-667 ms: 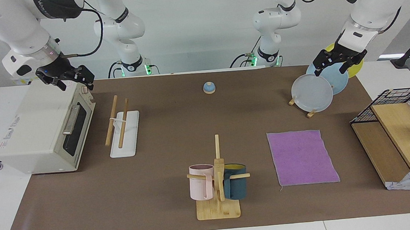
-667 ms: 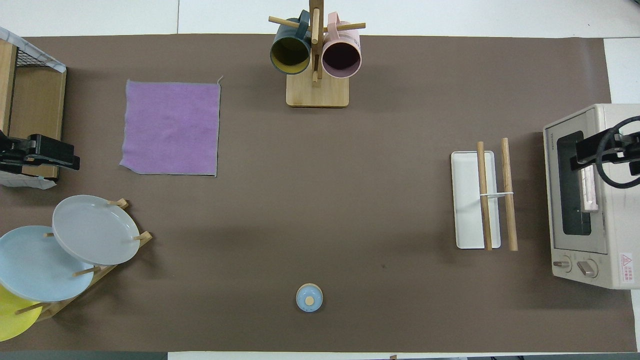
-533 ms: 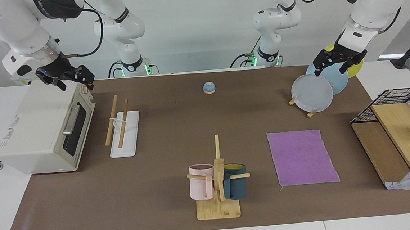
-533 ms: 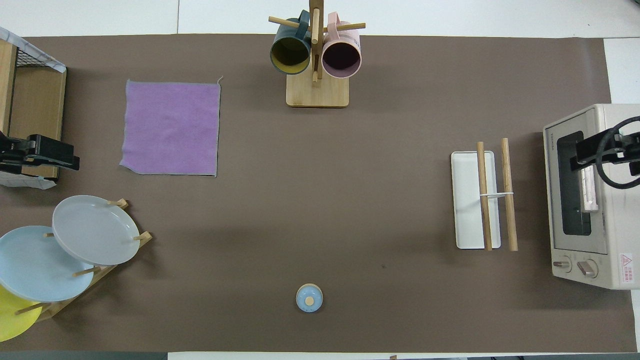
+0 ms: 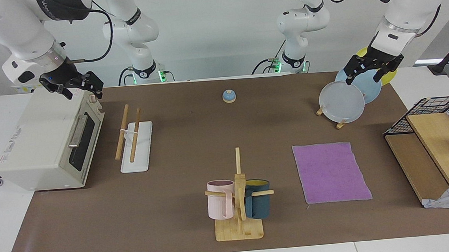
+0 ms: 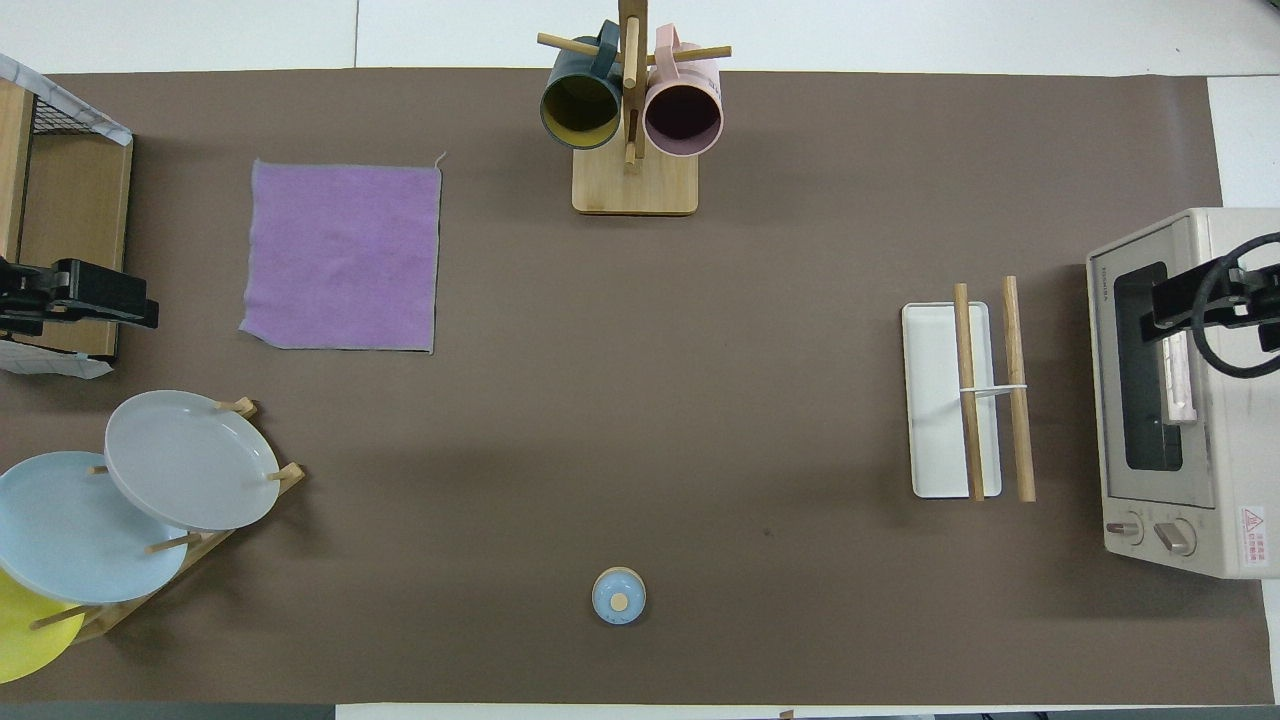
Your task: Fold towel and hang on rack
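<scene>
Brown desk [image 5: 176, 224]: towel [image 5: 330, 172] flat, unfolded, well apart from the bare rack [image 5: 133, 138]; left hand [image 5: 370, 70] and right hand [image 5: 72, 86] spread, carrying nothing; everything remains.

Towel [image 5: 331, 172] flat toward left arm's end; rack [image 5: 136, 146] beside toaster oven [image 5: 47, 140].

Plain white wall [image 5: 217, 19], white table [image 5: 3, 236]

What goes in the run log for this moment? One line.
towel flat, unfolded, purple up | rack bare | left gripper open by wooden shelf | right gripper open over toaster oven
</scene>
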### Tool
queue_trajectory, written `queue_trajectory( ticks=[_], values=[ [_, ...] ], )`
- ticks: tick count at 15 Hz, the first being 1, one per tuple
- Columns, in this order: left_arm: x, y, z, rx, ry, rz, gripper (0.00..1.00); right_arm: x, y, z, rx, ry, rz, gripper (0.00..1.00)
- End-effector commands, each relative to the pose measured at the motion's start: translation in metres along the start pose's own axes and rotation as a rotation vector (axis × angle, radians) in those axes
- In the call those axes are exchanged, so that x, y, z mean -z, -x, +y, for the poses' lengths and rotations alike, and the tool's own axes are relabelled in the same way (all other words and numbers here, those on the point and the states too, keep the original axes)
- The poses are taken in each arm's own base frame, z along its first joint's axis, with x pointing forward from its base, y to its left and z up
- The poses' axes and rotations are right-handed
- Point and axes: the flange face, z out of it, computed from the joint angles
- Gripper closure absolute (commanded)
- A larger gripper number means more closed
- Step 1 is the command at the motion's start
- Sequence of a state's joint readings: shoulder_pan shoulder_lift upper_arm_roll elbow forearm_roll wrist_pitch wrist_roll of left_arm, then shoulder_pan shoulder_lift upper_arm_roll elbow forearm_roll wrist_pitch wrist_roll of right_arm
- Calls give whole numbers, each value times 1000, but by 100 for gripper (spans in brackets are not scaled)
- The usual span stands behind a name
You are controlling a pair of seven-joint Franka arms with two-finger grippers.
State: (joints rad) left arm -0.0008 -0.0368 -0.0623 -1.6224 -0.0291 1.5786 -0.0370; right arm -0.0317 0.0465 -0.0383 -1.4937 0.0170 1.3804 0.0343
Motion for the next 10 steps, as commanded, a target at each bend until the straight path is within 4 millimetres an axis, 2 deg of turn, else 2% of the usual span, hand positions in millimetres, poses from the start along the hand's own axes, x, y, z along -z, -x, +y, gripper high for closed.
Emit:
queue_trajectory(
  ticks=[1, 3, 4, 5, 7, 8, 10],
  values=[
    [-20, 3, -5, 21, 10, 4, 0, 0, 5, 2, -5, -9, 12, 0],
    [-67, -8, -18, 41, 12, 27, 0, 0, 5, 2, -5, -9, 12, 0],
    [-98, -15, -29, 60, 12, 42, 0, 0, 5, 2, -5, -9, 12, 0],
    [-130, -26, -31, 61, 14, 28, 0, 0, 5, 2, -5, -9, 12, 0],
    [-186, -48, -36, 70, 18, -5, 0, 0, 5, 2, -5, -9, 12, 0],
    [-211, -56, -48, 89, 19, -1, 0, 0, 5, 2, -5, -9, 12, 0],
    [-244, -52, -55, 104, 18, 25, 0, 0, 5, 2, -5, -9, 12, 0]
  ],
)
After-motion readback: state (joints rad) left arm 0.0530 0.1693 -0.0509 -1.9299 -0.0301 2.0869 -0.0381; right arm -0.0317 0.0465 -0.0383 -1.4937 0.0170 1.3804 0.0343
